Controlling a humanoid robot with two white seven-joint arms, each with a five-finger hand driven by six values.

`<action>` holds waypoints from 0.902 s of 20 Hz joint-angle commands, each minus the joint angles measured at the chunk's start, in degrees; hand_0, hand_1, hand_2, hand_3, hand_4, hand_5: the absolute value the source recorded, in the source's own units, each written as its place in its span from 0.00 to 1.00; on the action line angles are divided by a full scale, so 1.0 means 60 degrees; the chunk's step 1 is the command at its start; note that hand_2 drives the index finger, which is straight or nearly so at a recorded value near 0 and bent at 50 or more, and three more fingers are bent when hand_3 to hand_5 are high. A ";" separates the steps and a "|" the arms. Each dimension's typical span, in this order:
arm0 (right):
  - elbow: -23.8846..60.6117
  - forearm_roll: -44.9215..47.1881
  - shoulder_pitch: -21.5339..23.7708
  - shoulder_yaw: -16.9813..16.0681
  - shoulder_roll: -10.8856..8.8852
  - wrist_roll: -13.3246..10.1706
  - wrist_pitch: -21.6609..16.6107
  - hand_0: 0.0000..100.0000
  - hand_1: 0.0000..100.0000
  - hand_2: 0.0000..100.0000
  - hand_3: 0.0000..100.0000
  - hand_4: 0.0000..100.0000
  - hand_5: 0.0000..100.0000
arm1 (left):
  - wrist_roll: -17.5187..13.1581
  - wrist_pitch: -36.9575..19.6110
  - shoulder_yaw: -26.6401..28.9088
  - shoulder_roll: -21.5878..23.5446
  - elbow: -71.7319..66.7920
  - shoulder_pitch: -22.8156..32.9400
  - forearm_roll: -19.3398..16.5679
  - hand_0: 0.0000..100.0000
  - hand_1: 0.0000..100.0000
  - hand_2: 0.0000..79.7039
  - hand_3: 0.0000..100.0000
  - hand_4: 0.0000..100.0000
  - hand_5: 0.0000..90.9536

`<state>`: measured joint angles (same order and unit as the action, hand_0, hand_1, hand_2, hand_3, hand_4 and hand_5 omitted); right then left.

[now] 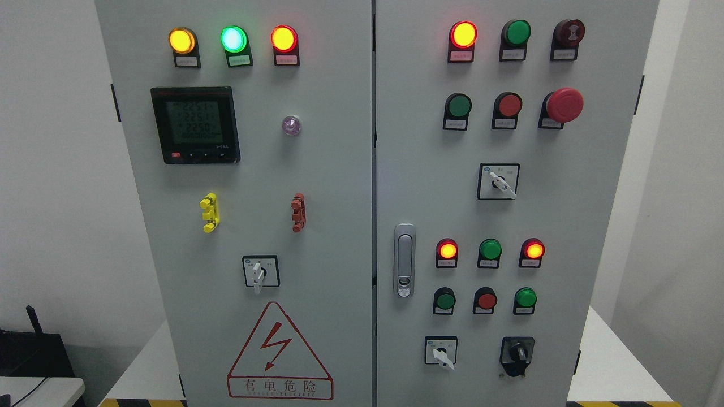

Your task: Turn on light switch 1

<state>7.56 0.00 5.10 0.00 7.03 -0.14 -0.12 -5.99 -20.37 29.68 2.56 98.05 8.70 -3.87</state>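
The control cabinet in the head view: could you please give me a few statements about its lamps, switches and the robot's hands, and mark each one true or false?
1. The top row of the left door holds a yellow lamp, a green lamp and a red lamp, all lit. True.
2. The emergency stop button sits on the left door. False: it is on the right door, at the right end of the second row.
3. A digital meter with a lit display sits below the lamps on the left door. True.
4. A robot hand is touching the white rotary switch on the left door. False: no hand is in view.
5. The warning triangle is on the right door. False: it is at the bottom of the left door.
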 commanded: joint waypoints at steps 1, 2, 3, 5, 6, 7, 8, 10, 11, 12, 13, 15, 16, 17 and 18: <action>0.0000 0.0249 0.0000 0.0190 0.0000 0.0008 0.0006 0.12 0.39 0.00 0.00 0.00 0.00 | 0.0383 0.0405 -0.2016 -0.0031 0.1133 -0.0422 -0.0073 0.13 0.13 0.59 0.71 0.76 0.73; 0.0000 0.0249 0.0000 0.0190 0.0000 0.0008 0.0006 0.12 0.39 0.00 0.00 0.00 0.00 | 0.0412 0.0537 -0.2089 -0.0046 0.1163 -0.0656 -0.0189 0.13 0.13 0.59 0.71 0.76 0.74; 0.0000 0.0249 0.0000 0.0190 0.0000 0.0008 0.0006 0.12 0.39 0.00 0.00 0.00 0.00 | 0.0500 0.0669 -0.2177 -0.0061 0.1178 -0.0804 -0.0393 0.13 0.14 0.59 0.71 0.76 0.74; 0.0000 0.0249 0.0000 0.0190 0.0000 0.0008 0.0006 0.12 0.39 0.00 0.00 0.00 0.00 | 0.0748 0.0830 -0.2382 -0.0177 0.1178 -0.1024 -0.0862 0.12 0.14 0.59 0.71 0.76 0.74; 0.0000 0.0249 0.0000 0.0190 0.0000 0.0008 0.0006 0.12 0.39 0.00 0.00 0.00 0.00 | 0.0880 0.0947 -0.2499 -0.0279 0.1192 -0.1112 -0.0995 0.12 0.15 0.59 0.71 0.76 0.74; 0.0000 0.0249 0.0000 0.0190 0.0000 0.0008 0.0006 0.12 0.39 0.00 0.00 0.00 0.00 | 0.0954 0.1021 -0.2660 -0.0382 0.1236 -0.1185 -0.1069 0.13 0.15 0.60 0.72 0.77 0.74; 0.0000 0.0249 0.0000 0.0190 0.0000 0.0008 0.0006 0.12 0.39 0.00 0.00 0.00 0.00 | 0.1027 0.1123 -0.2821 -0.0441 0.1294 -0.1201 -0.1098 0.13 0.16 0.61 0.72 0.77 0.74; 0.0000 0.0249 0.0000 0.0190 0.0000 0.0008 0.0006 0.12 0.39 0.00 0.00 0.00 0.00 | 0.1304 0.1430 -0.3099 -0.0529 0.1339 -0.1273 -0.1288 0.13 0.18 0.61 0.73 0.77 0.75; 0.0000 0.0249 0.0000 0.0190 0.0000 0.0008 0.0006 0.12 0.39 0.00 0.00 0.00 0.00 | 0.1509 0.1562 -0.3231 -0.0616 0.1382 -0.1390 -0.1492 0.12 0.18 0.61 0.73 0.77 0.75; 0.0000 0.0249 0.0000 0.0190 0.0000 0.0008 0.0006 0.12 0.39 0.00 0.00 0.00 0.00 | 0.1671 0.1709 -0.3348 -0.0719 0.1397 -0.1464 -0.1712 0.11 0.19 0.62 0.73 0.77 0.76; 0.0000 0.0249 0.0000 0.0190 0.0000 0.0008 0.0006 0.12 0.39 0.00 0.00 0.00 0.00 | 0.1832 0.1841 -0.3495 -0.0749 0.1412 -0.1508 -0.1859 0.11 0.19 0.62 0.73 0.77 0.76; 0.0000 0.0249 0.0000 0.0190 0.0000 0.0008 0.0006 0.12 0.39 0.00 0.00 0.00 0.00 | 0.2067 0.2104 -0.3759 -0.0764 0.1499 -0.1538 -0.1963 0.11 0.20 0.62 0.74 0.78 0.77; 0.0000 0.0249 0.0000 0.0190 0.0000 0.0008 0.0006 0.12 0.39 0.00 0.00 0.00 0.00 | 0.2213 0.2367 -0.3919 -0.0807 0.1558 -0.1610 -0.1992 0.11 0.20 0.63 0.74 0.78 0.77; 0.0000 0.0249 0.0000 0.0190 0.0000 0.0008 0.0006 0.12 0.39 0.00 0.00 0.00 0.00 | 0.2388 0.2659 -0.4095 -0.0851 0.1588 -0.1698 -0.1992 0.11 0.21 0.63 0.74 0.78 0.77; 0.0000 0.0249 0.0000 0.0190 0.0000 0.0008 0.0006 0.12 0.39 0.00 0.00 0.00 0.00 | 0.2550 0.2952 -0.4256 -0.0895 0.1602 -0.1786 -0.1992 0.11 0.21 0.63 0.75 0.78 0.78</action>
<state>7.56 0.00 5.10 0.00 7.03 -0.13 -0.12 6.77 -6.40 13.83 0.01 104.74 0.52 -13.66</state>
